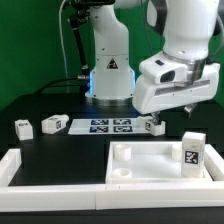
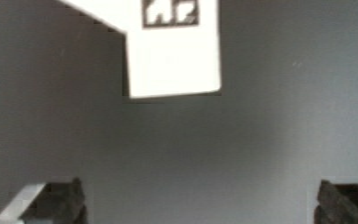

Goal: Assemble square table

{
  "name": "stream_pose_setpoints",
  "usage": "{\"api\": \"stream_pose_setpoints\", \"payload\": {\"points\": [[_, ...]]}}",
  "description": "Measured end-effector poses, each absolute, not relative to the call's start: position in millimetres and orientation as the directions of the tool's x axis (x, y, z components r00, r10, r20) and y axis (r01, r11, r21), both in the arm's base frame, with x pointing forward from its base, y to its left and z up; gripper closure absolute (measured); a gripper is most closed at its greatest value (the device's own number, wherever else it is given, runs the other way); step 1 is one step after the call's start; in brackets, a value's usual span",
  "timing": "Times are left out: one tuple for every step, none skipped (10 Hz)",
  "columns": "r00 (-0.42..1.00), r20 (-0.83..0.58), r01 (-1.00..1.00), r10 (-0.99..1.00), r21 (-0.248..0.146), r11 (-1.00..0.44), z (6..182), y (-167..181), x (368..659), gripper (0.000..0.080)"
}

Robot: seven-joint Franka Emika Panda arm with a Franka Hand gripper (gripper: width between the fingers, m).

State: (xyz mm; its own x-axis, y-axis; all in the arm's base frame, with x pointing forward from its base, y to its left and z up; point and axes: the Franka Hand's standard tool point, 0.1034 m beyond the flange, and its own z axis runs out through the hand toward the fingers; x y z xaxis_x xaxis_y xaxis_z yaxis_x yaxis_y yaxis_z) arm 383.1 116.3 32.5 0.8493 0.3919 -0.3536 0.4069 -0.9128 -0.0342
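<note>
The hand point(image 1: 185, 103) hangs released and empty, its fingers point(image 2: 51, 200) spread wide, above the dark surface point(image 1: 70, 145) just beyond the square tabletop point(image 1: 150, 165). The tabletop lies near right with an upright leg point(image 1: 192, 152) on its right corner. The step is probably fetching the loose leg point(image 2: 172, 50). The next move calls for centring over it, descending and clenching. No writing is readable, only black-and-white tags.

Bare dark table between jaws, leg point(image 2: 172, 55) beyond
</note>
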Motion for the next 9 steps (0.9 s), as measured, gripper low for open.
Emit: {"api": "stream_pose_setpoints", "payload": {"points": [[0.817,-0.434,0.414,0.380,-0.018,-0.910,27.1,111.2,371.9,0.0151],[0.791,-0.494,0.405,0.362,-0.022,-0.914,24.3,102.9,362.1,0.0151],[0.772,-0.536,0.391,0.342,-0.023,-0.920,22.7,96.7,355.3,0.0151],[0.732,-0.598,0.388,0.326,-0.028,-0.921,21.0,95.6,351.8,0.0151],[0.698,-0.644,0.385,0.312,-0.030,-0.922,20.6,95.8,351.7,0.0151],[0.682,-0.664,0.384,0.305,-0.030,-0.923,18.8,95.9,353.1,0.0151],[0.690,-0.655,0.385,0.308,-0.028,-0.923,17.9,96.0,354.7,0.0151],[0.688,-0.658,0.385,0.307,-0.028,-0.923,17.0,95.1,354.1,0.0151],[0.677,-0.669,0.391,0.305,-0.024,-0.920,12.4,92.6,352.2,0.0151]]}}
